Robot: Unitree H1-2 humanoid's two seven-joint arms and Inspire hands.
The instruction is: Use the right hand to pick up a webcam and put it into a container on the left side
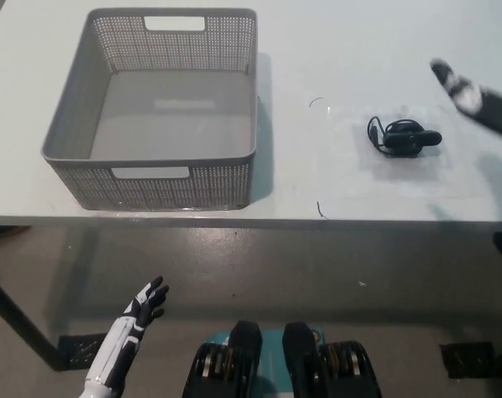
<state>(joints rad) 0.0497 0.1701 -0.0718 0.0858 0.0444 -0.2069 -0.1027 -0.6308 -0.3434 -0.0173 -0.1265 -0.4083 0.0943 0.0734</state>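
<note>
Head view | right robot hand [470, 95] blurred, grip unclear — above table near webcam [406, 138] | left robot hand [145, 301] released, low

A small black webcam [406, 138] lies on its side at the right of the white desk [317, 50], its thin cable looped at its left end. Well apart, at the left, a grey perforated container [163, 106] stands upright, empty.
</note>
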